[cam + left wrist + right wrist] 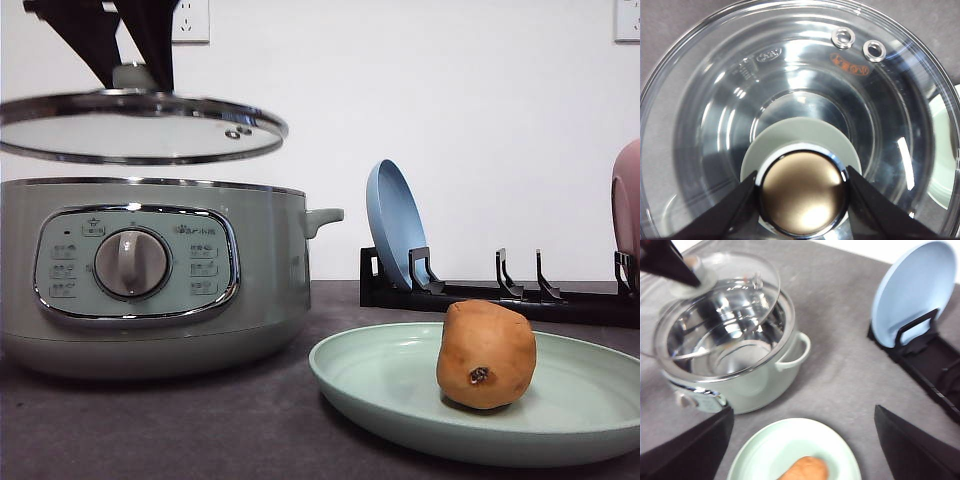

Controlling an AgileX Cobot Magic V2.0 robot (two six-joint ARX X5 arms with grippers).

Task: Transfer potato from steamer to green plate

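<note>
The orange-brown potato [486,355] [805,469] rests on the pale green plate [380,390] [765,452] at the front right. At the left stands the sage-green steamer [270,260] [765,380], and its pot looks empty inside. My left gripper [135,75] [801,172] is shut on the knob [802,195] of the glass lid [140,125] [800,75] [740,270], which it holds just above the pot. High above the tabletop, my right gripper [803,410] hangs wide open with nothing in it.
A black dish rack [500,295] [930,360] runs along the back right. A blue plate [395,225] [912,290] stands upright in it, and a pink plate [628,200] sits at its far right end. Dark grey tabletop [840,365] separates steamer, plate and rack.
</note>
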